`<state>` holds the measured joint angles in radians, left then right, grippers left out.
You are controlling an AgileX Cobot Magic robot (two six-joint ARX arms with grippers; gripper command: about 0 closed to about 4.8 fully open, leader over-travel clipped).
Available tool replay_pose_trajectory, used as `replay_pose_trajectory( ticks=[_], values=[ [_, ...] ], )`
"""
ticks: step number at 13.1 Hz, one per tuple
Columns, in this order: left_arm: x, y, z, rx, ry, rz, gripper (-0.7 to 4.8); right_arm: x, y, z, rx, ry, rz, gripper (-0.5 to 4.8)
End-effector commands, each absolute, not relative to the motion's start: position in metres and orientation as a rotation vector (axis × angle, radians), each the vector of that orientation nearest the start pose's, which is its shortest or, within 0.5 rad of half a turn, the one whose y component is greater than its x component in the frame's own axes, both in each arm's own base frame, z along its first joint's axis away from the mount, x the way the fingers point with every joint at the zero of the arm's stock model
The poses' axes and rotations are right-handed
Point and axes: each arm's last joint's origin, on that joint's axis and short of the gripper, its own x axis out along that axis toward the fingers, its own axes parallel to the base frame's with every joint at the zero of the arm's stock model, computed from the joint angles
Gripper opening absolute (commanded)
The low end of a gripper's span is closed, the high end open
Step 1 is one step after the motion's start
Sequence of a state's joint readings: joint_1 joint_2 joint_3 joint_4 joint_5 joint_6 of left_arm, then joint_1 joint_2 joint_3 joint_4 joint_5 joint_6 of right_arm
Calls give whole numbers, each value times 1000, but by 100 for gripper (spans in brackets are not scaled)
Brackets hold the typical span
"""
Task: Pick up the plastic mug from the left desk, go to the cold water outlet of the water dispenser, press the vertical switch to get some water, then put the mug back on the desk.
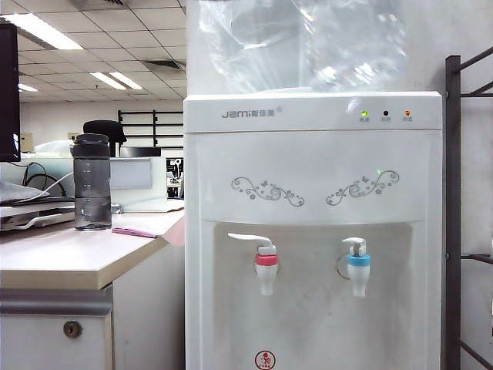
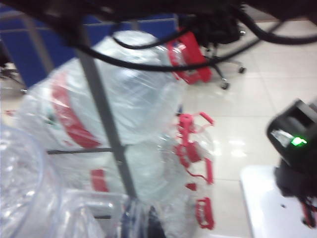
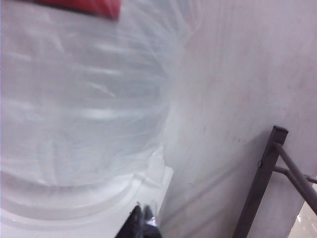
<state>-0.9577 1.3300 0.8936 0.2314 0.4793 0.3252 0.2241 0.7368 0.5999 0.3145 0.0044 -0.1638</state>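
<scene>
We see a smoky-grey bottle (image 1: 92, 182) with a black lid standing upright near the counter's back edge, a pink paper (image 1: 137, 230) lying just beside it, and a dark metal rack (image 1: 453, 208).

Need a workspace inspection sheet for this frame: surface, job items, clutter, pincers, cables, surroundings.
Surface: cream-beige desk top; no mug on it.
Job's things: white floral-printed water dispenser; blue-collared cold tap, nothing at it; clear crinkled plastic mug, apparently, blurred in the left wrist view.
Clutter: smoky-grey bottle; pink paper.
Pincers: left pincer shut; right pincer beside the dispenser's big clear bottle, shut, empty.
Cables: black cables.
Surroundings: dark metal rack; open office.
</scene>
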Motion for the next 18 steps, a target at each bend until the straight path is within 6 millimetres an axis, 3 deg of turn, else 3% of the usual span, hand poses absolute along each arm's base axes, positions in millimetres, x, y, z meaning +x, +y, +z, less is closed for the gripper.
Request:
replay_pose_trajectory(
  ticks=[1,11,18],
  values=[
    [170,-219,320,317,-115,-1315,-6,158,36,330,-98,-226,214,-1],
    [214,-144,335,319,-93,-998,-6,157,36,331,-98,-230,215,-1],
    [238,-99,335,344,-70,-823,-6,156,37,331,-101,-233,249,-1]
  ],
)
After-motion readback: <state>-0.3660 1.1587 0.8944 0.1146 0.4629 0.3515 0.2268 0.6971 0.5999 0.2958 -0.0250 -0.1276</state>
